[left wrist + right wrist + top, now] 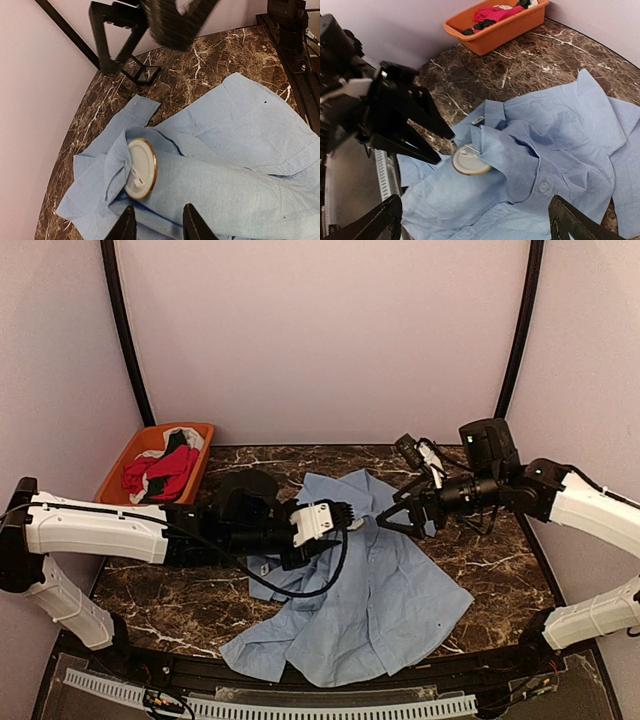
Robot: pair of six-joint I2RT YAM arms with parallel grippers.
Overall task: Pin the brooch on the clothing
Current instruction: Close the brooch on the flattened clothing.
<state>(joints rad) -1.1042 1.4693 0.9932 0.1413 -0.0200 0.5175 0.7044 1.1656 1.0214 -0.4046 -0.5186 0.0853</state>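
Observation:
The light blue shirt [385, 600] lies crumpled across the marble table [500, 550]. The brooch [140, 169], a round disc with a white back and a gold rim, sits at a fold by the collar, its pin caught in the fabric [470, 161]. My left gripper [159, 222] hovers just short of it, open, with nothing between its fingers. My right gripper [477, 220] is wide open above the shirt [560, 130], on the opposite side of the brooch. In the top view both grippers meet over the collar, and the brooch is partly hidden there.
An orange bin [122, 468] with red, black and white garments [162, 472] stands at the back left corner. Walls close the table on three sides. A dark stand [425, 455] sits at the back right.

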